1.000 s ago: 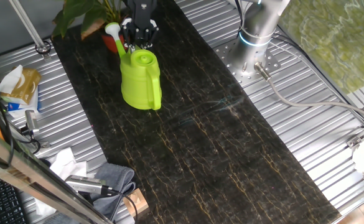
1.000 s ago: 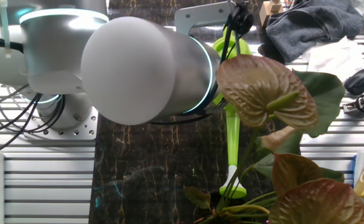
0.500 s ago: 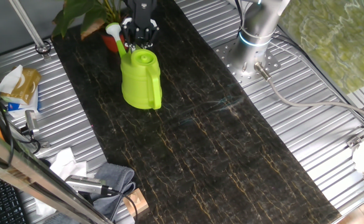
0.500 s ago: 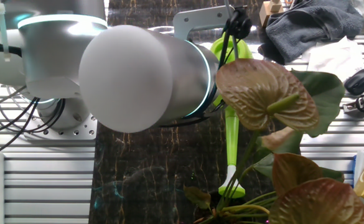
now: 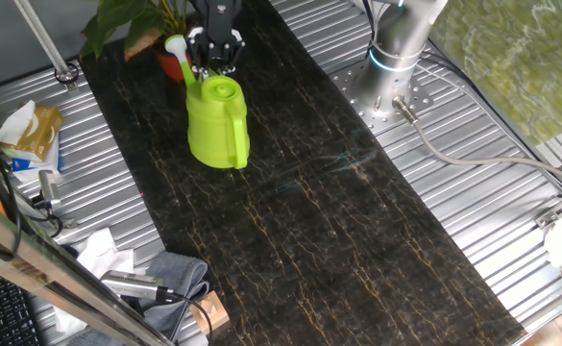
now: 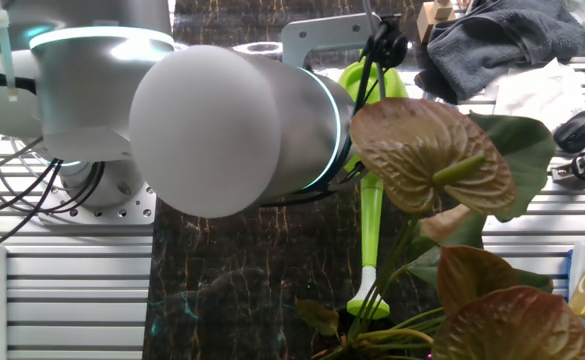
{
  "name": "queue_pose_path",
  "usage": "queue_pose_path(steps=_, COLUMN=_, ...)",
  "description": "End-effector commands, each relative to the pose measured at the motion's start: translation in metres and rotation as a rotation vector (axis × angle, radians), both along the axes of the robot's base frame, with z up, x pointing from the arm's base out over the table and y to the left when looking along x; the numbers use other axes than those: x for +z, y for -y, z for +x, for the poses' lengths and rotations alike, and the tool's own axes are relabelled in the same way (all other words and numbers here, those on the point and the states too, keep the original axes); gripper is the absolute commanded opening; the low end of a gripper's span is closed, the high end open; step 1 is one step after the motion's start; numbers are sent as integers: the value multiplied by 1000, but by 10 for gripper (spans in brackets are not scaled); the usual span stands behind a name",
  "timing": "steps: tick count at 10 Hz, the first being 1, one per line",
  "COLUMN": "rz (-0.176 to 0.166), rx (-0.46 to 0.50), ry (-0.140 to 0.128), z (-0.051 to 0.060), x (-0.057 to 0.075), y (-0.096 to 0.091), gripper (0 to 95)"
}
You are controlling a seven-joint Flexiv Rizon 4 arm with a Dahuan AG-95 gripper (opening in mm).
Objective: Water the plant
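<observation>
We see the plant (image 5: pixel 136 27) at the far end of the counter (image 5: pixel 338 221), with the watering can (image 5: pixel 217 123) beside it, its spout (image 6: pixel 370 240) reaching toward the pot (probably for pouring). The claw (image 5: pixel 213 60) sits at the can's top, but we cannot tell if it grips.

The watering can (image 5: pixel 218 123) is tipping slightly, its spout head (image 6: pixel 369 298) rising a little beside the plant (image 6: pixel 442 190). The arm's rounded joint (image 6: pixel 207 130) is shifting a touch in the other fixed view.

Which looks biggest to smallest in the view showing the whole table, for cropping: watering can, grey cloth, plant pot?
1. Watering can.
2. Grey cloth, nearer the camera, so unsure.
3. Plant pot, mostly hidden.
</observation>
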State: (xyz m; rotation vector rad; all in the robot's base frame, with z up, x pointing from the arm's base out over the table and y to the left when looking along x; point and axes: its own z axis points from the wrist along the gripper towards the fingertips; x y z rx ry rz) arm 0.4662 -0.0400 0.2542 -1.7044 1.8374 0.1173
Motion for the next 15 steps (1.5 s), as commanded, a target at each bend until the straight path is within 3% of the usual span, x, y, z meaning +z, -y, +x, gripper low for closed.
queue_pose_path(steps=1, rz=4, rx=-1, ry=0, z=-2, x=2, y=0, gripper=0)
queue_pose_path(steps=15, rz=36, rx=-3, ry=-8, z=-4, x=10, y=9, gripper=0)
